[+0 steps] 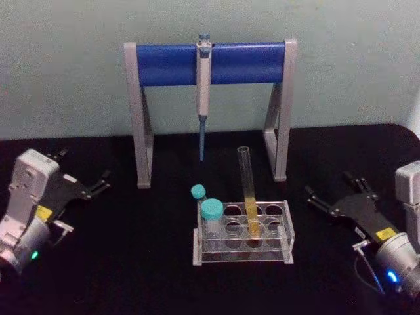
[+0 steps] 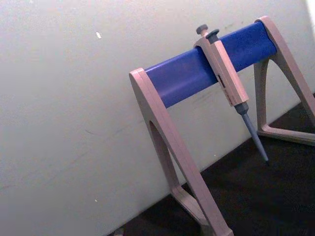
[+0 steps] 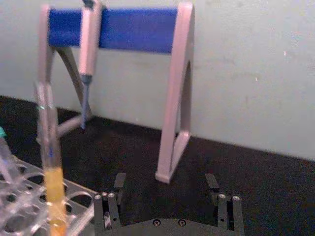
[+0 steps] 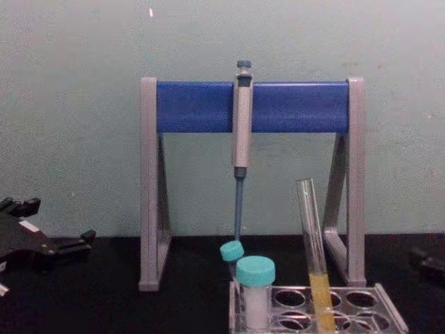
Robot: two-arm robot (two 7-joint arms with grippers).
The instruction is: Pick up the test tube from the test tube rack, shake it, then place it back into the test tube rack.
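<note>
Test tube (image 1: 249, 193) stands near-upright in test tube rack (image 1: 282, 231), centre counter; right claw (image 1: 333, 193) nearer, tube lies to its left, wide open, empty. Left claw (image 1: 84, 177) open, idle far left.

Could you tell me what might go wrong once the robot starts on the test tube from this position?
The test tube has no cap, so shaking could spill its yellow liquid. It leans in the test tube rack, so the open right gripper may close off-centre. The capped vials stand near in the same rack and could be knocked.
</note>
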